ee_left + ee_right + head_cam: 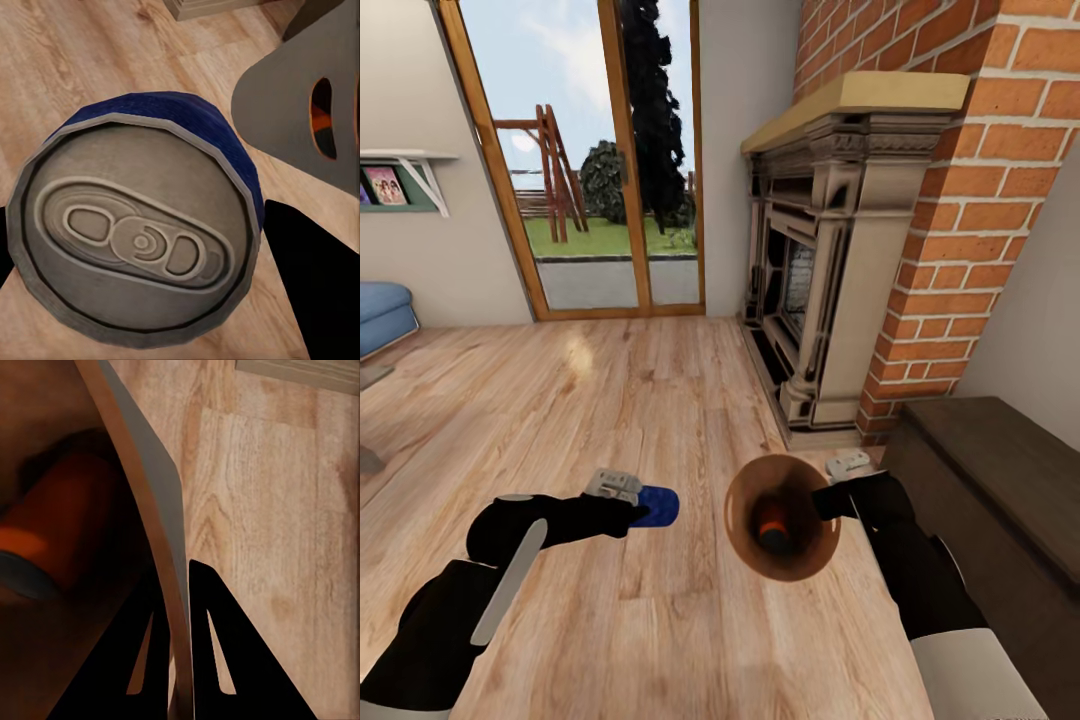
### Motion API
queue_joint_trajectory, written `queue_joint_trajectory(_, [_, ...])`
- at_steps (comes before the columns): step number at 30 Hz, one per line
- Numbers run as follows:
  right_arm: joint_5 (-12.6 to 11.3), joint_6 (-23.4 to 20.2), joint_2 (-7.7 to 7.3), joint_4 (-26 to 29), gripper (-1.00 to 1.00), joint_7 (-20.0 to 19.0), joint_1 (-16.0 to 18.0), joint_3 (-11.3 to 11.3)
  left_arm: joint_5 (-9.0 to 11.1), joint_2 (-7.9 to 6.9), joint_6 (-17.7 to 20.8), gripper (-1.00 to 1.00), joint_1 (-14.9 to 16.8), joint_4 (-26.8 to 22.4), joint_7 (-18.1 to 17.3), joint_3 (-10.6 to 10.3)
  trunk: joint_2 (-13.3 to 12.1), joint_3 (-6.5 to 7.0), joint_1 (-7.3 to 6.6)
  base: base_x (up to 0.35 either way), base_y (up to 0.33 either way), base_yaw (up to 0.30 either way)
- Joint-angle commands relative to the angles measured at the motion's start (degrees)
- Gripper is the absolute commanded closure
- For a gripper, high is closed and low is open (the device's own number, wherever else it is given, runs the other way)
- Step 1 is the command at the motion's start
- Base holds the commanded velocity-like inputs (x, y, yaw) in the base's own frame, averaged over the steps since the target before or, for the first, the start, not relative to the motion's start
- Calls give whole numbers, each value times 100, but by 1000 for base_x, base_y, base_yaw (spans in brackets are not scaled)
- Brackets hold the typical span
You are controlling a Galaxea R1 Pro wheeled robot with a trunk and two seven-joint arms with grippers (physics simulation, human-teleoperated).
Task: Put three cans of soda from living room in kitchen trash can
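Warm wood flooring by the brick fireplace (830,270) says living room: the right gripper (838,497) pinches the tash can (785,520) rim with one orange can inside, the left gripper (630,497) clamps a can of soda (656,506) beside it, undropped.

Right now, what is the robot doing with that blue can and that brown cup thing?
The robot is in the living room, beside the fireplace. Its left hand holds a can of soda, blue at the end you can see. Its right hand pinches the rim of the tash can, tipped so its mouth faces the camera. Something orange, probably another can, already lies inside. The held can is next to the bin, not yet in it.
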State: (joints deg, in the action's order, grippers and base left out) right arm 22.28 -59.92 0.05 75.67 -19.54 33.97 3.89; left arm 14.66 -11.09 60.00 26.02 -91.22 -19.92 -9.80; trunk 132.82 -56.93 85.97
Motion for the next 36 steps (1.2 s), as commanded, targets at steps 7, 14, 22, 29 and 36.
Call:
queue_joint_trajectory(7, [-75, -8, 4, -277, 100, -29, 28, 0, 31, -29, 0, 100, 0, 0, -128, -28, -282, 127, -155, 0, 0, 0])
queue_joint_trajectory(14, [-75, -8, 4, -498, 100, -14, 44, -2, 67, -69, 0, 100, 0, -1, -305, -23, -563, 253, -309, 0, 0, 0])
queue_joint_trajectory(22, [-75, -8, 4, -738, 100, 95, 56, -2, 78, -20, 0, 100, 0, -1, -649, -37, -843, 378, -462, 0, 0, 0])
queue_joint_trajectory(29, [-75, -8, 4, -832, 100, 130, 57, -2, 81, -36, 0, 100, 0, -1, -1233, -39, -843, 378, -462, 0, 0, 0])
queue_joint_trajectory(36, [-75, -8, 11, -860, 100, 142, 60, 5, 81, -34, 0, 100, 0, -1, -1707, -40, -843, 378, -462, 0, 0, 0])
